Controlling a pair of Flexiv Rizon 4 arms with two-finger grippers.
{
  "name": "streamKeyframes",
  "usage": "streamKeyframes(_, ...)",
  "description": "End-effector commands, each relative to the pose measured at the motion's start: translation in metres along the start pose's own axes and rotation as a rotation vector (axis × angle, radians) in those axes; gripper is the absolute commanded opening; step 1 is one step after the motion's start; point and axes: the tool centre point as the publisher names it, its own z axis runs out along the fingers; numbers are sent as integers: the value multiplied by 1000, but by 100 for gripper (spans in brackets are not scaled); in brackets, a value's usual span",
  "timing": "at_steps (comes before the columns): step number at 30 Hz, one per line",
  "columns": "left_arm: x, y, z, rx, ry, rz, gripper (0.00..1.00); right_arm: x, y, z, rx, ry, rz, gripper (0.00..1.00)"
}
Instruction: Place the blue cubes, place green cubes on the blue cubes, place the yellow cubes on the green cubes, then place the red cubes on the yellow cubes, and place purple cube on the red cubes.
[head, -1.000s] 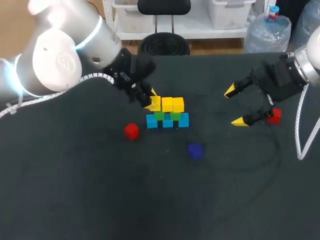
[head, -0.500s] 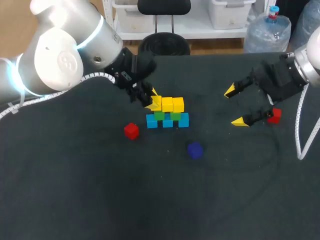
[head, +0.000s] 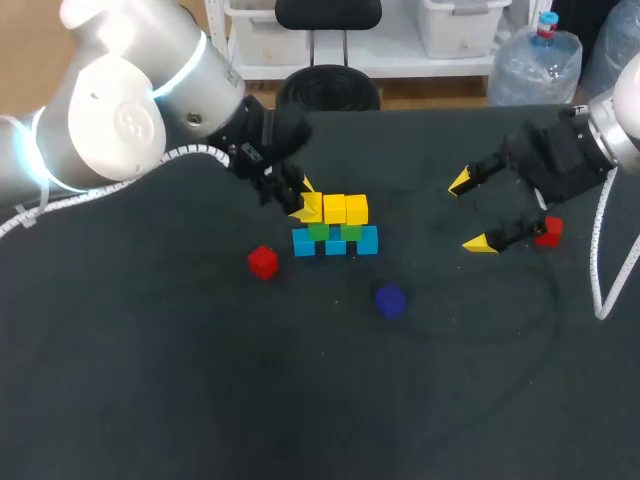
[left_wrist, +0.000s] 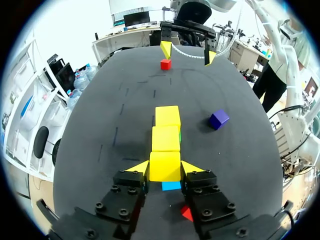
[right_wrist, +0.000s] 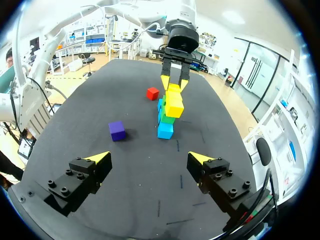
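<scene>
Left end effector (head: 303, 200) pinches the end yellow cube (left_wrist: 165, 165). Right end effector (head: 470, 212), spread, has a red cube (head: 548, 231) just beside it and is the nearer arm.

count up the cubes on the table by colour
blue cubes: 3
green cubes: 2
yellow cubes: 3
red cubes: 2
purple cube: 1
total: 11
</scene>
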Motion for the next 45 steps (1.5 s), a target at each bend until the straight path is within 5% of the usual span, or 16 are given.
streamKeyframes(1, 0, 2, 1, 5, 1, -2, 0, 0, -1, 0, 0, -2, -1, 100)
streamKeyframes(45, 1, 2, 5, 12, 3, -11, 0, 0, -1, 0, 0, -2, -1, 100)
